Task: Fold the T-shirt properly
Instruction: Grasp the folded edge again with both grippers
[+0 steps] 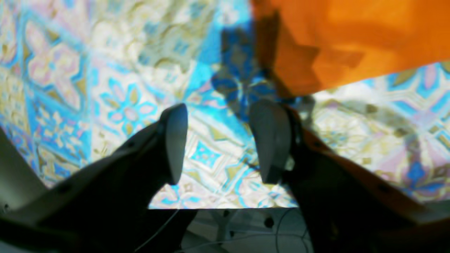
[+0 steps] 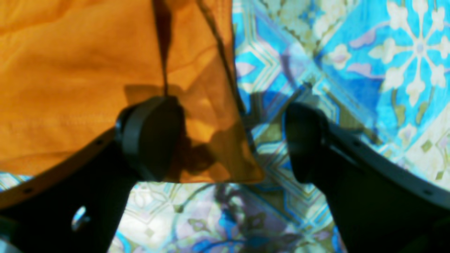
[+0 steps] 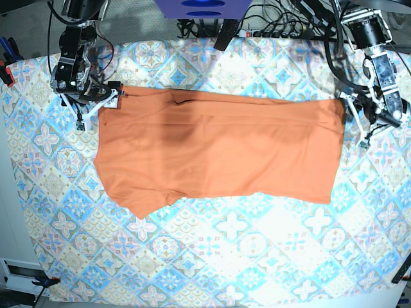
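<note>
i see the counter (image 3: 212, 256) covered edge to edge by a blue-and-beige patterned tablecloth (image 3: 257, 244). the orange t-shirt (image 3: 218, 151) lies directly on the cloth, spread flat across the middle, its long side running left to right. its upper corners reach near both side edges. the near third of the cloth carries only its tile pattern.

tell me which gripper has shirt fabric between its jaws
The right gripper: a T-shirt corner lies between its open jaws. The left gripper frames only tablecloth.
</note>
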Robot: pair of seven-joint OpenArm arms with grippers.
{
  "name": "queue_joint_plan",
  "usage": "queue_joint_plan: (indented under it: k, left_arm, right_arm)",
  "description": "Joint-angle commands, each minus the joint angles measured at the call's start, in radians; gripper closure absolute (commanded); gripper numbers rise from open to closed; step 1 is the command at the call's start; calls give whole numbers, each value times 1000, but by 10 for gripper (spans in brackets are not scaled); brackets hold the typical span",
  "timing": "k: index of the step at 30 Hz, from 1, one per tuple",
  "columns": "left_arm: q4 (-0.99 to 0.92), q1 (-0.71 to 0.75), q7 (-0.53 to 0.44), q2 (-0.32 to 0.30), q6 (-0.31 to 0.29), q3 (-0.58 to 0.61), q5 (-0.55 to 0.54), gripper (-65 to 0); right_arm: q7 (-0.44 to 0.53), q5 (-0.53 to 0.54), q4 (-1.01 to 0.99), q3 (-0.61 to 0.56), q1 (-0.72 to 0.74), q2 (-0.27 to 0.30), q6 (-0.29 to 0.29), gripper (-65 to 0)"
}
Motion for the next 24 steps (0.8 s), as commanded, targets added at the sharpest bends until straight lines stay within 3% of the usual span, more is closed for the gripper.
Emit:
queue_joint_plan:
  k: [1, 8, 13, 24]
  left_arm:
    - [12, -35, -7, -7, 5, -5, 7, -319]
    - [-69, -78, -8, 7, 5, 39, 10, -319]
    - [-259, -104, -104, 7, 5, 67, 7, -318]
    - [-270, -75, -142, 7, 5, 73, 0, -314]
  right_arm:
    - [-4, -10, 3, 0, 2, 2, 6, -483]
    - [-4, -10, 3, 0, -3, 2, 6, -483]
    - [-4, -10, 12, 1, -6, 2, 6, -483]
    - [-4, -11, 14, -3, -8, 2, 6, -483]
